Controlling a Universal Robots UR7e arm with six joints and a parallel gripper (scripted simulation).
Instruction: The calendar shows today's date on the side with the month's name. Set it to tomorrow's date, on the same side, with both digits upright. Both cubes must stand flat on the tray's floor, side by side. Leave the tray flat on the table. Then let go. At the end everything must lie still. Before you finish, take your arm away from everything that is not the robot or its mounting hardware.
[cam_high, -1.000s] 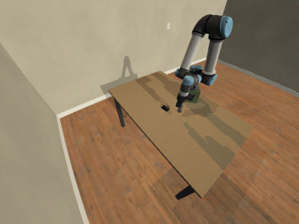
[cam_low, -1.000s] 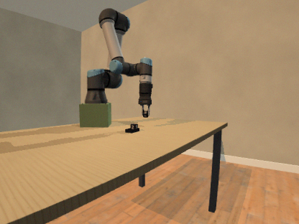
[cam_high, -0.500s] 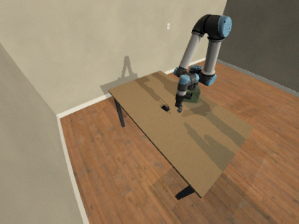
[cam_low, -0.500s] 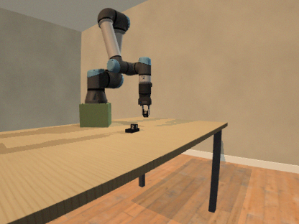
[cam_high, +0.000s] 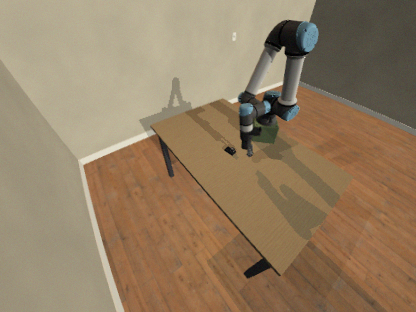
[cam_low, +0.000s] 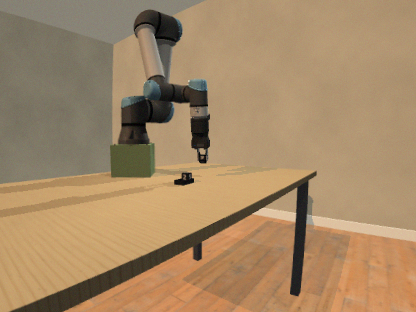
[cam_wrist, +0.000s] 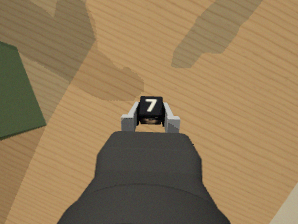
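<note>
My gripper (cam_wrist: 151, 109) is shut on a black number cube (cam_wrist: 151, 110) whose visible face reads 7. It holds the cube in the air above the table. In the top and exterior views the gripper (cam_low: 202, 158) hangs to the right of the black calendar tray (cam_low: 185, 181), higher than it and apart from it. The tray stands on the table and shows a white digit that looks like a 2 on its front. In the top view the tray (cam_high: 227, 149) lies just left of the gripper (cam_high: 249, 151). The month's name is too small to read.
The arm's green base block (cam_low: 132, 159) stands behind the tray, and a corner of it shows at the left of the wrist view (cam_wrist: 15, 97). The table's far edge runs at the right (cam_low: 300, 175).
</note>
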